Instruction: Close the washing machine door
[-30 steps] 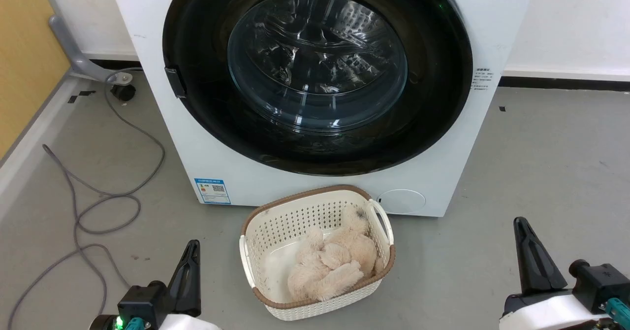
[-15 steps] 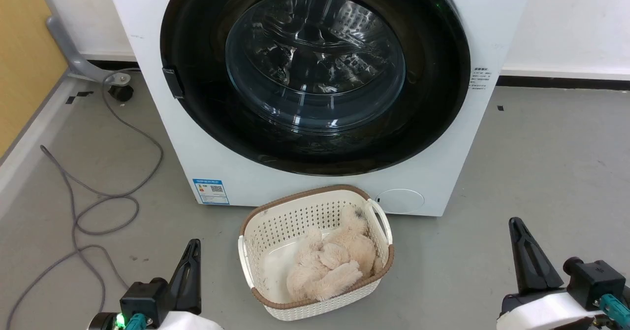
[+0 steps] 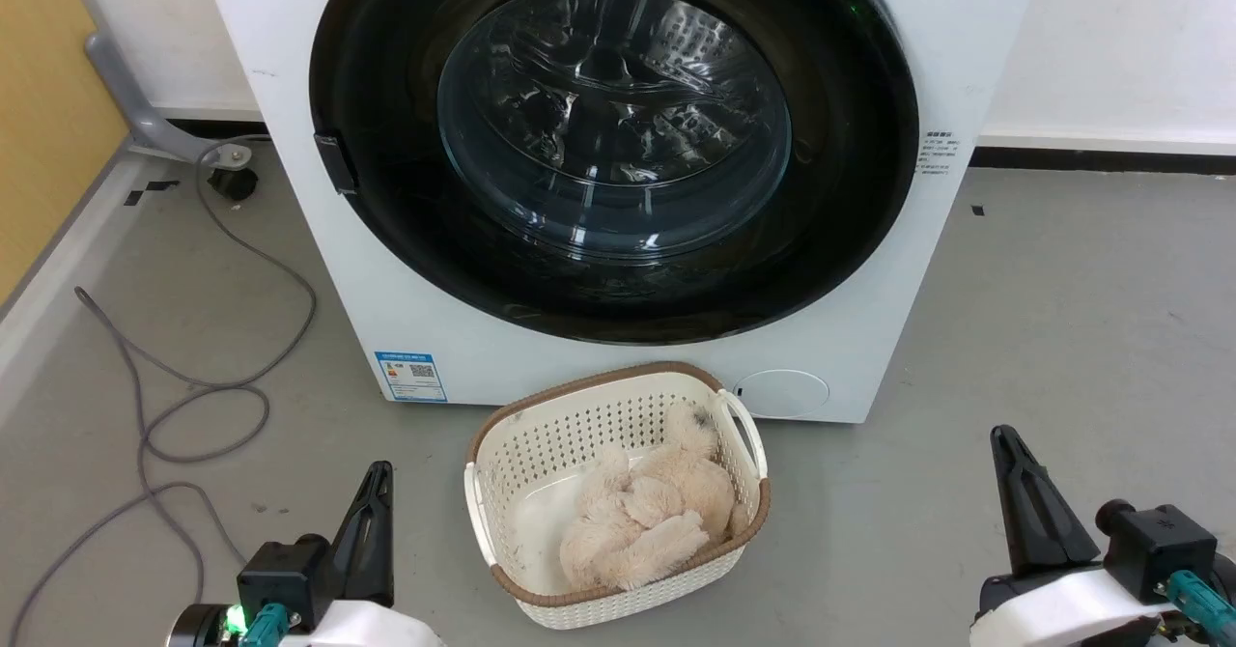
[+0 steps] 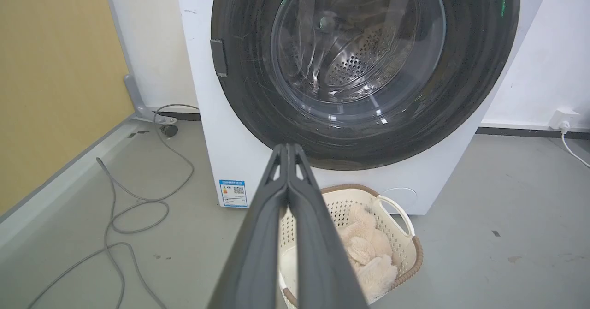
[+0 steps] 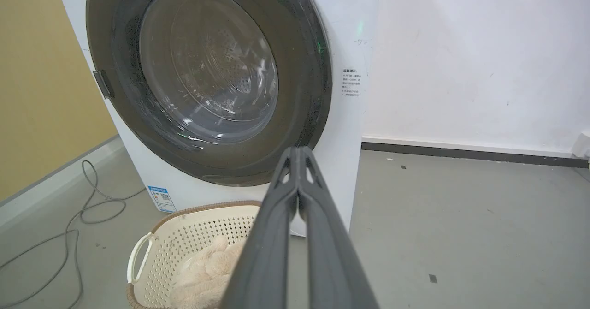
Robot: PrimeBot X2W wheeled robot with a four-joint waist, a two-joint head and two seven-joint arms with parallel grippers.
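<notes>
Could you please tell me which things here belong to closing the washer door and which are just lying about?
Job: washing machine door, which already looks shut; washing machine.
Lying about: cream basket, fluffy toy inside it, grey cable on the floor.

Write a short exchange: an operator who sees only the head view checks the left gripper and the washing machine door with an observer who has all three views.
Operator: Is the left gripper open or shut? I see it side-on.
Observer: Shut. The left wrist view shows the left gripper with its fingertips touching and nothing between them.
Operator: Does the washing machine door sit flush?
Observer: It looks so. Seen at a slant in the right wrist view, the rim of the washing machine door lies flat on the washing machine front, with no gap visible at its right edge.
</notes>
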